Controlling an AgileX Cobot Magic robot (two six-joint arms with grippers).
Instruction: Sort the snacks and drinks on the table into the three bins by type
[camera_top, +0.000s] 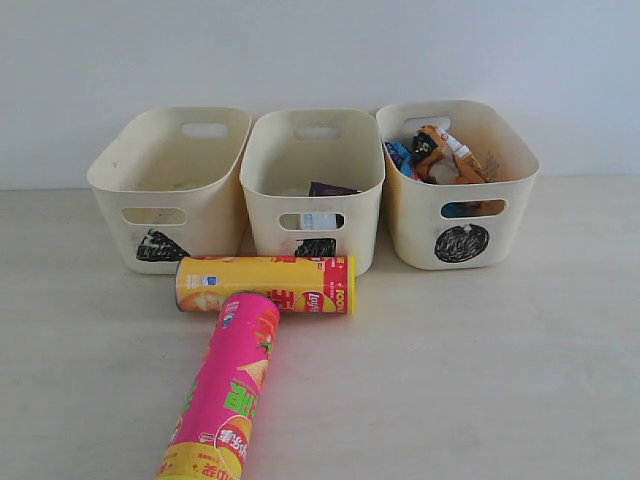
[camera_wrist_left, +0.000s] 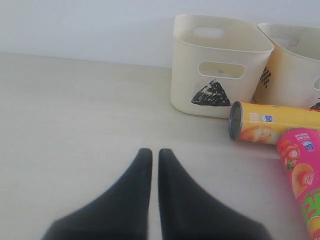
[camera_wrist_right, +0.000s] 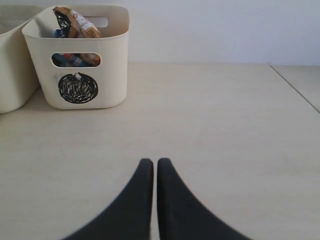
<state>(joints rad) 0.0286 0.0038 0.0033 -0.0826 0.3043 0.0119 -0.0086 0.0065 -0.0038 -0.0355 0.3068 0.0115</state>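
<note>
The left gripper (camera_wrist_left: 155, 152) has its matte black, tapered fingers pinched together on nothing, high over the pale, faintly grained table (camera_wrist_left: 75, 110). The right gripper (camera_wrist_right: 155, 162) is likewise closed and empty. Near the left one, the glossy yellow tube (camera_wrist_left: 280, 122) lies on its side before the smooth cream triangle bin (camera_wrist_left: 185, 75), and the pink tube (camera_top: 228, 395) lies with its end against the yellow one's side. A dark purple carton (camera_top: 330, 189) sits in the square bin (camera_top: 270, 200). Crinkly bags (camera_top: 445, 155) fill the round-cornered circle bin (camera_wrist_right: 110, 65).
</note>
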